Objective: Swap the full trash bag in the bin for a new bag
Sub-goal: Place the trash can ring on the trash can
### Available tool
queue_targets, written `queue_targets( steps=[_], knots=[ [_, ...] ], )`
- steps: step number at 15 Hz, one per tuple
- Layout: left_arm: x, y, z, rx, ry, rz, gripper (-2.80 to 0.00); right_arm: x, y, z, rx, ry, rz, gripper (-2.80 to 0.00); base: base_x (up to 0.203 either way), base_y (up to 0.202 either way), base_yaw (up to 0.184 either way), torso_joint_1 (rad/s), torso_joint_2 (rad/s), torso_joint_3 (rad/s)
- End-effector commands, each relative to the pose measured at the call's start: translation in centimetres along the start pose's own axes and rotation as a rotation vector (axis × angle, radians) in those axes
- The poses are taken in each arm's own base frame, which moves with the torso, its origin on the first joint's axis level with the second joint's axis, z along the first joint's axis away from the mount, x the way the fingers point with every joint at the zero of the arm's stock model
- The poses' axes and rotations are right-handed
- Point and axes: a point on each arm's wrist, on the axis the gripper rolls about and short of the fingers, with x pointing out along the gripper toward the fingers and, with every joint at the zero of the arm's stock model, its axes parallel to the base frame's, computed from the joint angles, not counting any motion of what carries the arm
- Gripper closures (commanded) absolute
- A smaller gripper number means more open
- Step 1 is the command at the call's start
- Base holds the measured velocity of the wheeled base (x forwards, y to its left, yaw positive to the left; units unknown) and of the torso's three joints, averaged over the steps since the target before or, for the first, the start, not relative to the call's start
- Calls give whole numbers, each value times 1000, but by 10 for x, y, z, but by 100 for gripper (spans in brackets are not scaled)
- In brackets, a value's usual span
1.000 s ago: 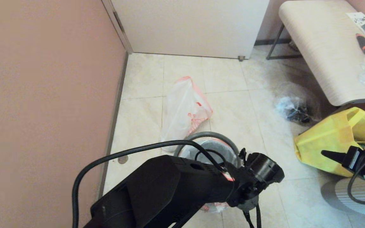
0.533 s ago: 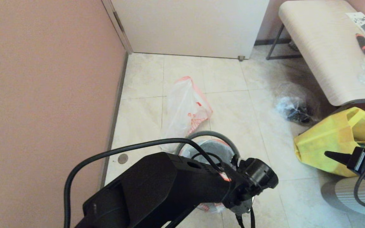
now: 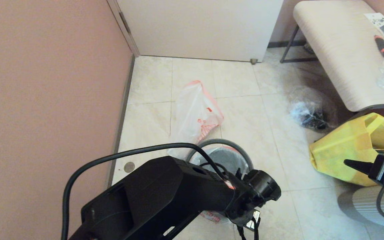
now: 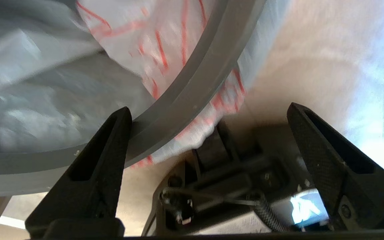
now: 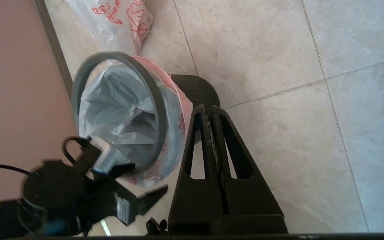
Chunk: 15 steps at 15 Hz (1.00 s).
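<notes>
The black bin (image 5: 195, 88) stands on the floor by the pink wall, topped by its grey ring (image 3: 227, 142) (image 5: 152, 90). The new bag (image 5: 175, 133), thin and white with red lines, lines the bin and hangs out under the ring (image 4: 192, 90). Behind the bin on the tiles stands the full trash bag (image 3: 195, 113), white with a pink-orange rim. My left gripper (image 4: 208, 110) is open at the near side of the ring, one finger (image 4: 122, 123) against it, holding nothing. My right gripper (image 5: 207, 106) (image 3: 345, 162) is shut and empty, off to the right over the yellow tote.
A yellow fabric tote (image 3: 352, 146) and a clear bag with dark lumps (image 3: 308, 113) lie on the floor at the right, under a pale bench (image 3: 342, 56). The pink wall (image 3: 45, 100) runs close along the left. A white door (image 3: 198, 26) closes the back.
My left gripper has opened wide and the left arm has drawn back a little toward me. The right gripper has drifted slightly to the right, still shut.
</notes>
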Motion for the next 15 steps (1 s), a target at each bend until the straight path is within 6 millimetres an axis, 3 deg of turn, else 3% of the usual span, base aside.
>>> queue_targets(
  steps=[1, 8, 10, 12, 15],
  knots=[
    [4, -2, -8, 14, 26, 9, -280, -3, 3, 4, -9, -18, 11, 0, 0, 0, 0, 0, 0, 0],
    [0, -10, -22, 38, 63, -11, -280, -6, 8, 11, -13, -29, 12, 0, 0, 0, 0, 0, 0, 0],
    [-9, -8, -18, 15, 43, -17, -280, -6, 8, 11, -9, -21, 8, 0, 0, 0, 0, 0, 0, 0],
    [-33, -3, -8, -7, 1, -37, -280, -6, 8, 11, -8, -20, 8, 0, 0, 0, 0, 0, 0, 0],
    [-42, -4, -17, -9, 23, -25, -280, -6, 9, 11, -9, -20, 11, 0, 0, 0, 0, 0, 0, 0]
  ],
)
